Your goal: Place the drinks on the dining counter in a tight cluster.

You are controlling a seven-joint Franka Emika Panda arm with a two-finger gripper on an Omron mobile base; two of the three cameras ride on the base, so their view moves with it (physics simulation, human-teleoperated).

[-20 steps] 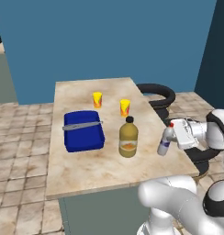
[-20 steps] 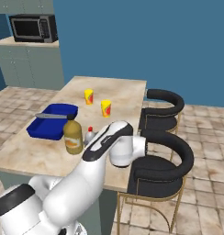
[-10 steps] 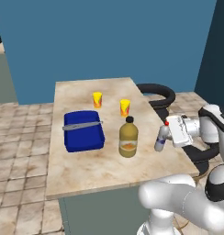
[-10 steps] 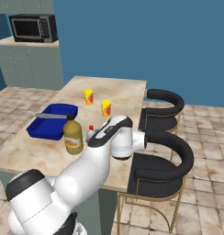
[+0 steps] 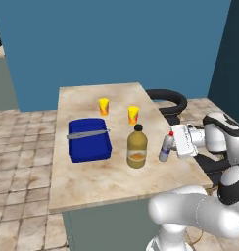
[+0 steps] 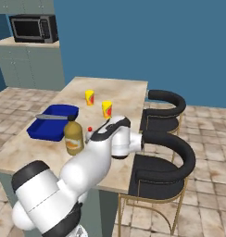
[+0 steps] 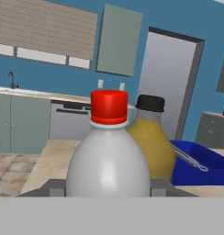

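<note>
Gripping the small silver-white bottle with red cap, the two-finger gripper held it upright just over the beige marble-look dining counter, near the squat amber-yellow bottle with black cap, seemingly to set it close by; against the earlier frame, it had shifted slightly toward that amber bottle; in the right base view, the red cap peeked beside the amber bottle; the hand view had the silver-white bottle between the finger tips, the amber one just behind.
</note>
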